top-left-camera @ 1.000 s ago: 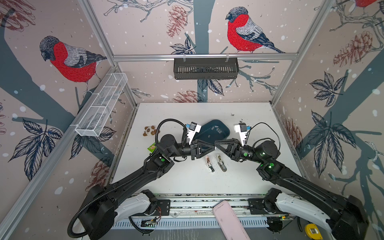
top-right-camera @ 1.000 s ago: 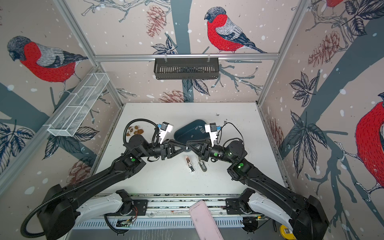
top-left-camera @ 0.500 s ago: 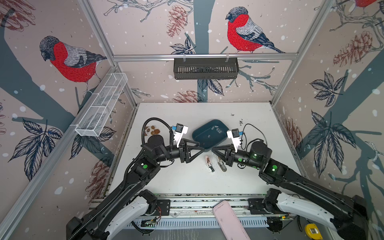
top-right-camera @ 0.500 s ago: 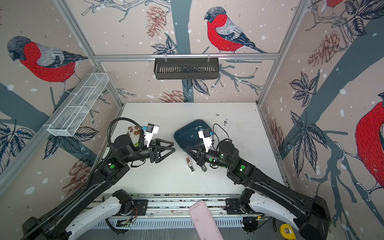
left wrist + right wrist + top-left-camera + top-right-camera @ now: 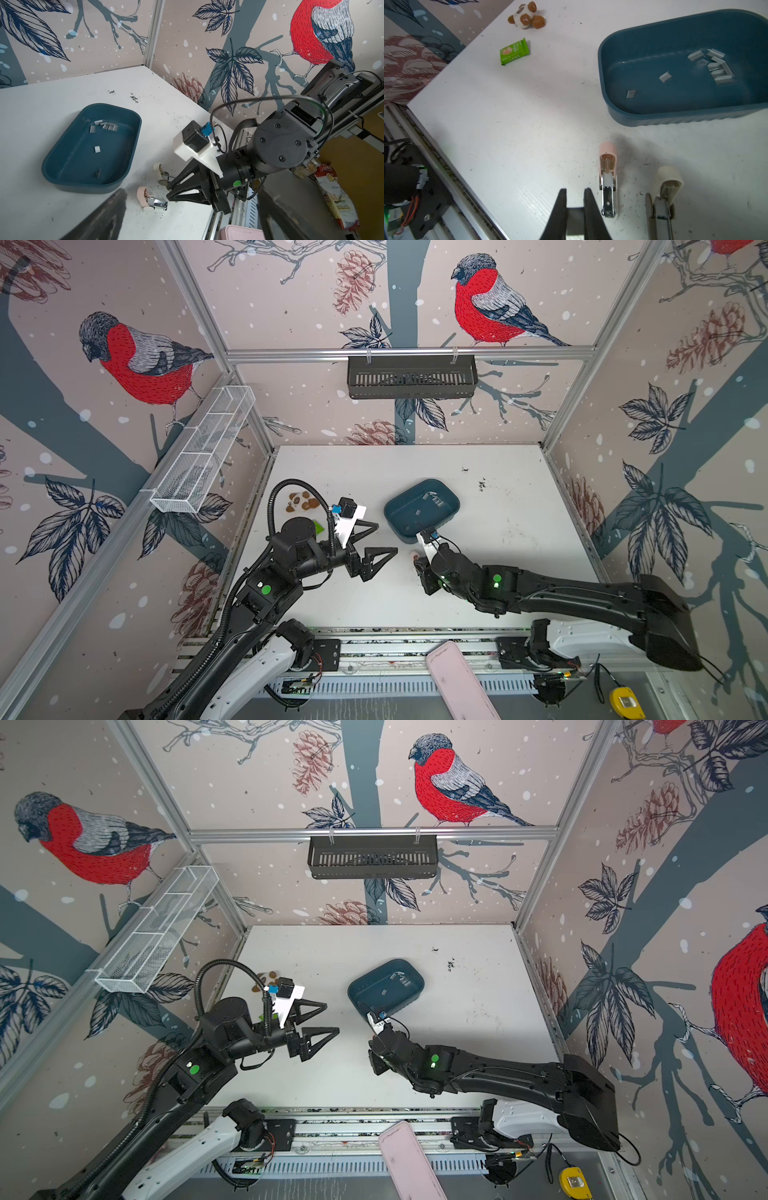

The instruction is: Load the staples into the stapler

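1. My left gripper [image 5: 385,537] is spread wide and empty over the worktop [image 5: 529,124].
2. My right gripper [image 5: 575,189] is closed on a staple strip, just beside the pink stapler [image 5: 607,166].
3. The other staples [image 5: 723,79] lie in the blue tray [image 5: 654,122], apart from both.

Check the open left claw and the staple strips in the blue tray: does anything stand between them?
Nothing visible blocks it from above. The left claw hangs open beside the blue tray, and the staples lie uncovered on its floor. Only the tray's wall stands between them sideways.
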`<state>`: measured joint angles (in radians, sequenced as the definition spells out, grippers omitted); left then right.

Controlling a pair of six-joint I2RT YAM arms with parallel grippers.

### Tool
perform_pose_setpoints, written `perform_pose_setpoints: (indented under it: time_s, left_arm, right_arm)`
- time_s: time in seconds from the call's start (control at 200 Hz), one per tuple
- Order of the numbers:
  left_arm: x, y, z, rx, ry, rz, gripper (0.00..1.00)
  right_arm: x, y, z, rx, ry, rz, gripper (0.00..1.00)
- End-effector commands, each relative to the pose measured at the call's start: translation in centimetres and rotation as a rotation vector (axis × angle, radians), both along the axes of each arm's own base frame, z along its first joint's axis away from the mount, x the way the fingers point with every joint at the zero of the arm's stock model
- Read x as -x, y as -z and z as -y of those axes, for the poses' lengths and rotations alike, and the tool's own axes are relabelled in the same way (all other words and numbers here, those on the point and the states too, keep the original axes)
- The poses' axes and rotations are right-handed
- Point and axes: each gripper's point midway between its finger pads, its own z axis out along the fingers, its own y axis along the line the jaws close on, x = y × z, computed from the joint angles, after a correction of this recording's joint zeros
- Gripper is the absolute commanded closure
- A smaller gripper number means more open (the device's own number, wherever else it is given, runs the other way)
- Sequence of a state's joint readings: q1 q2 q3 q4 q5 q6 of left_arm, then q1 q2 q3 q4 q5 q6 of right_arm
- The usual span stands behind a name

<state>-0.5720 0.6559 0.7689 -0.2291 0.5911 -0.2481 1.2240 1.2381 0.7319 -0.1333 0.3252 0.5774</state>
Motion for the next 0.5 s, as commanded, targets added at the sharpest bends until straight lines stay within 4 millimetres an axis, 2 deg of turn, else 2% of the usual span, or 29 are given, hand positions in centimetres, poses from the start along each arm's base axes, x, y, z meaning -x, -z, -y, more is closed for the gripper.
perform_pose_setpoints:
  time_s: [0.0,0.275,0.495]
  left_arm:
    - [0.0,-0.5,-0.3,-0.010,-0.007,0.068,0.03]
    - [1.7,-0.7,-0.8,-0.011,0.034,0.137,0.03]
    - [1.9,-1.4,-1.1,0.010,0.021,0.179,0.03]
  right_arm:
    - [-0.9,1.0,0.6,0.049,0.060,0.017,0.85]
    - [-1.2,4.1,0.8,0.101,0.047,-0.025,0.86]
    - [-1.7,5.6,0.9,0.140,0.030,-0.047,0.86]
